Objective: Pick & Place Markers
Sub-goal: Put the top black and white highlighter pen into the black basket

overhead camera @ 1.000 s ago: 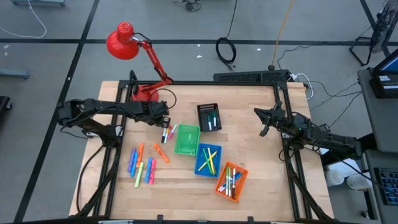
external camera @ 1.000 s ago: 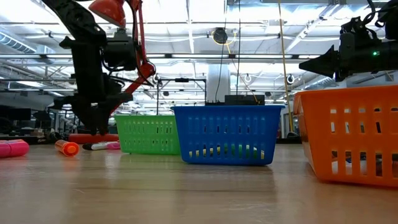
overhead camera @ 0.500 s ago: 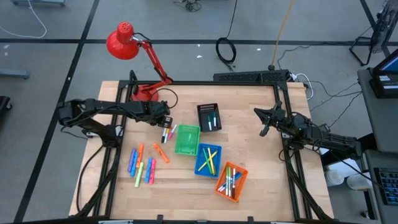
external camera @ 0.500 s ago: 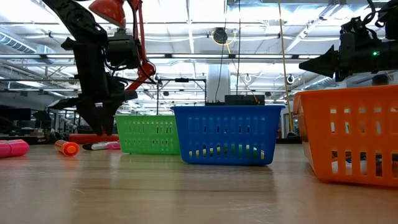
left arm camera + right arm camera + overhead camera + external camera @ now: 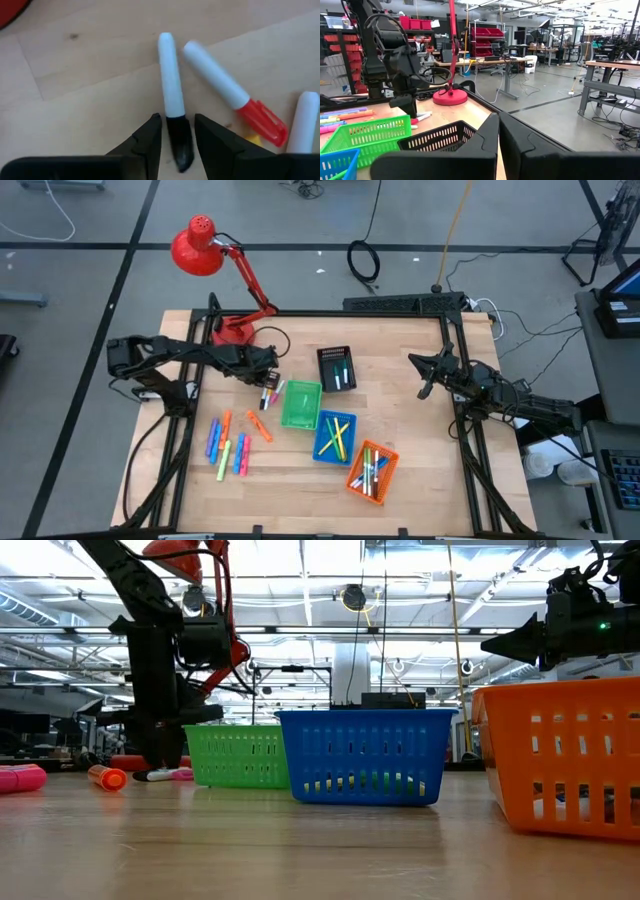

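My left gripper [image 5: 268,378] [image 5: 177,120] is open and low over a small cluster of markers [image 5: 266,395] beside the green basket [image 5: 300,406]. Its fingers stand on either side of the black cap [image 5: 179,142] of a white marker [image 5: 170,75] lying flat on the table, with a thin gap on each side. A white marker with a red cap [image 5: 227,100] lies next to it. More markers [image 5: 230,446] lie loose toward the near left. My right gripper [image 5: 423,388] [image 5: 498,131] is shut and empty, hovering above the table's right side.
Blue basket [image 5: 333,437] and orange basket [image 5: 371,470] hold several markers; a black basket [image 5: 337,368] holds a few. A red desk lamp's base [image 5: 232,328] stands at the far left behind my left arm. Bare wood lies between the baskets and my right arm.
My left gripper has come down toward the markers beside the green basket and shifted slightly toward the table's right and near edges. The markers have stayed where they were.
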`<state>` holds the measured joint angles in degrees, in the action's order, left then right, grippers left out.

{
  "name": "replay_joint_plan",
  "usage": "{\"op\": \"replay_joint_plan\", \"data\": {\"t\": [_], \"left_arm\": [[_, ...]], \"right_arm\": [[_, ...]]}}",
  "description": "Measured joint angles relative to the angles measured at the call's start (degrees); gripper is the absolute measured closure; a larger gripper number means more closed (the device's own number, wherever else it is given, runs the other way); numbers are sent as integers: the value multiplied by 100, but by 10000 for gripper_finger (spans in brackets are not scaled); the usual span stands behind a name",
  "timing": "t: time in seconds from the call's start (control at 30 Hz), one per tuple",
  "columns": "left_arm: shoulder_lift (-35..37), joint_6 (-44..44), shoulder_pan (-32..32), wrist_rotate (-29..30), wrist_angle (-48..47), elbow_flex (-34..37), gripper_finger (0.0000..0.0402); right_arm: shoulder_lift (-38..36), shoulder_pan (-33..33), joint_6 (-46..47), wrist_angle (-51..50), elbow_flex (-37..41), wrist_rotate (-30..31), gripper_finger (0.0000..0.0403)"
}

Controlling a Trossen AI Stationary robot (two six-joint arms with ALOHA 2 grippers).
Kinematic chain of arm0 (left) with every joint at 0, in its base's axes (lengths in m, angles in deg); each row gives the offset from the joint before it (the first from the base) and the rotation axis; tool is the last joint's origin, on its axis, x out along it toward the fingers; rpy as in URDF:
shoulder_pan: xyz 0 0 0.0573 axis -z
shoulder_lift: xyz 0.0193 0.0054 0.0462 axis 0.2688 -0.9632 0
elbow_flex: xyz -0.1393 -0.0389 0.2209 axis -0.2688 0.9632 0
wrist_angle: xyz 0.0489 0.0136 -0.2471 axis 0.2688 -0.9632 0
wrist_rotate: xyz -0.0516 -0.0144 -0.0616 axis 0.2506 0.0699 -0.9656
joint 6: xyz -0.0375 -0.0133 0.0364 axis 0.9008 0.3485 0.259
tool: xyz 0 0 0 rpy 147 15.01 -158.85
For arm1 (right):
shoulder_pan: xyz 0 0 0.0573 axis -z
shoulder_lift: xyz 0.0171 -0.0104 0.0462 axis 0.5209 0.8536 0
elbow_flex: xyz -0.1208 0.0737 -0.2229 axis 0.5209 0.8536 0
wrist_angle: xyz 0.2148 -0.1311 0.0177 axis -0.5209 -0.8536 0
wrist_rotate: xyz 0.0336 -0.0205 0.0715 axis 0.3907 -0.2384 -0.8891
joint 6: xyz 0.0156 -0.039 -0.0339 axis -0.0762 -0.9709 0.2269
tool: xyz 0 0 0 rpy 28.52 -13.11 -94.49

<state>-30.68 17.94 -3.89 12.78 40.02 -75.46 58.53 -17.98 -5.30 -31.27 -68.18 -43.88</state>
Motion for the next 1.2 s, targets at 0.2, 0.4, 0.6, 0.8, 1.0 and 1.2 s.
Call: {"op": "replay_joint_plan", "data": {"t": [0.2,0.4,0.6,0.8,1.0,1.2], "left_arm": [[-8,-410,55,-41,-44,9,282],[-17,-799,52,-75,-53,14,282],[-19,-1036,55,-146,-72,17,335],[155,-1272,42,-152,-50,32,364],[769,-1441,174,-47,-15,-107,364],[1188,-1759,356,38,458,-468,364]], "right_arm": [[-1,0,0,0,0,0,403],[1,-2,0,0,2,0,403],[-1,-2,0,0,1,0,403],[-1,0,0,0,0,0,403],[0,-1,2,0,0,0,403],[0,0,0,0,2,0,403]]}}
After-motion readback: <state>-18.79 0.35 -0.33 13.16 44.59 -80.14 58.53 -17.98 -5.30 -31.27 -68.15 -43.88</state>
